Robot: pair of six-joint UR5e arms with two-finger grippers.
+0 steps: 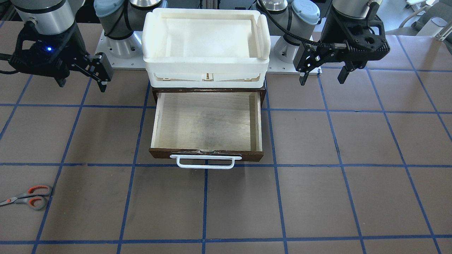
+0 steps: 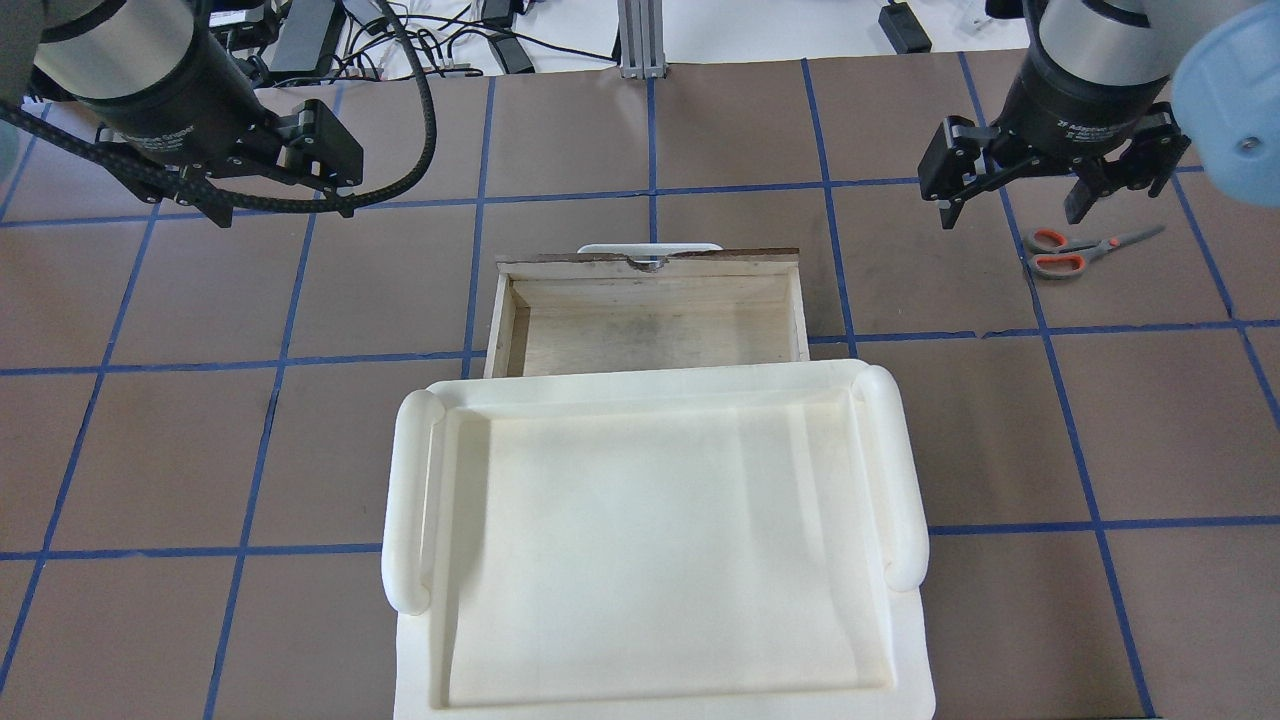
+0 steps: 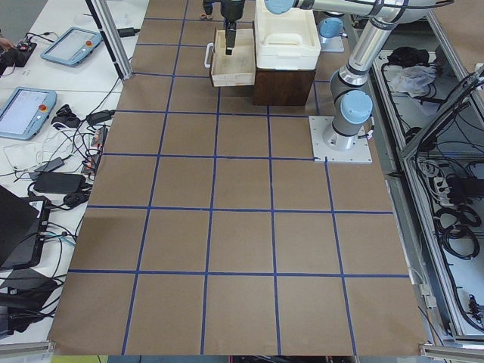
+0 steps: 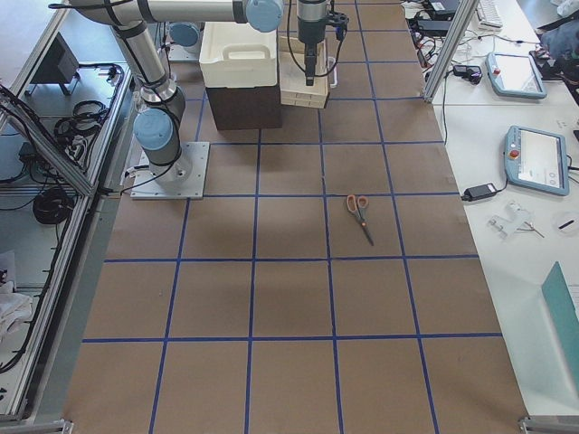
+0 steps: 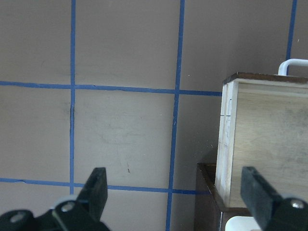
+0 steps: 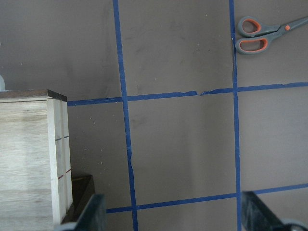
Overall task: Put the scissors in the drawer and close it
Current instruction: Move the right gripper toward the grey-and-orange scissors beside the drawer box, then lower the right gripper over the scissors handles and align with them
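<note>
The scissors (image 1: pixel 30 197) have grey handles with orange-red lining and lie flat on the brown mat at my far right, blades pointing away from the drawer. They also show in the overhead view (image 2: pixel 1075 250), the right wrist view (image 6: pixel 264 36) and the exterior right view (image 4: pixel 359 212). The drawer (image 1: pixel 206 121) is pulled open and empty, its white bar handle (image 1: pixel 206 161) facing away from me. My right gripper (image 2: pixel 1015 210) is open and empty, hovering between drawer and scissors. My left gripper (image 1: pixel 322 77) is open and empty, hovering left of the drawer (image 5: pixel 269 144).
A white plastic tray (image 2: pixel 650 390) sits empty on top of the dark brown cabinet above the drawer. Blue tape lines grid the brown mat. Tablets and cables lie on the side tables beyond the mat's far edge.
</note>
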